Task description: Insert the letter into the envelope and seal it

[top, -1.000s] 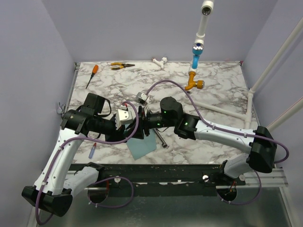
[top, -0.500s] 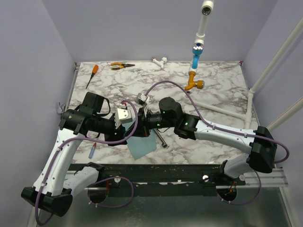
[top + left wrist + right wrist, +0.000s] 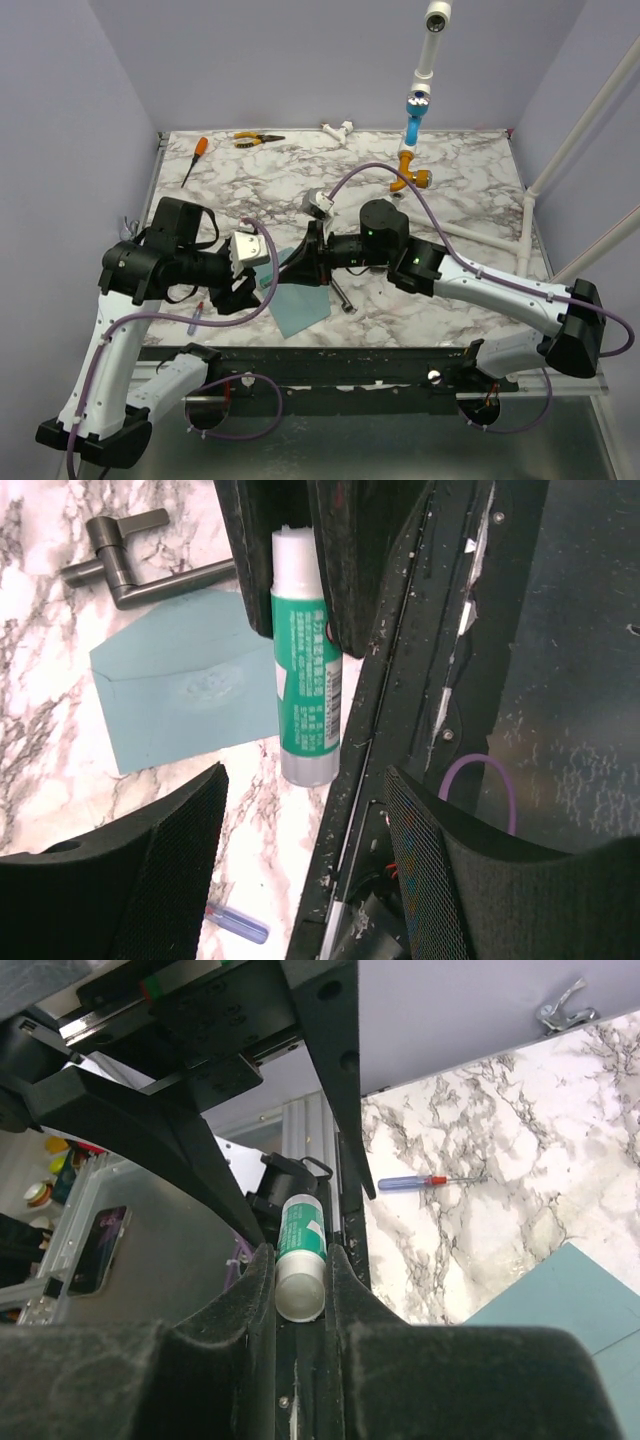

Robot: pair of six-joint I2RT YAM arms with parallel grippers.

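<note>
Now, with right gripper (image 3: 300,1252) clamped on glue stick (image 3: 300,1228) and left gripper (image 3: 305,785) spread empty, back left off without nudging it. Then steer toward envelope (image 3: 300,306), flat at overhead view's lower centre; letter unseen.

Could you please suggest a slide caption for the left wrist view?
Right gripper clamps a green glue stick near the teal envelope on the marble table; left gripper open.
</note>
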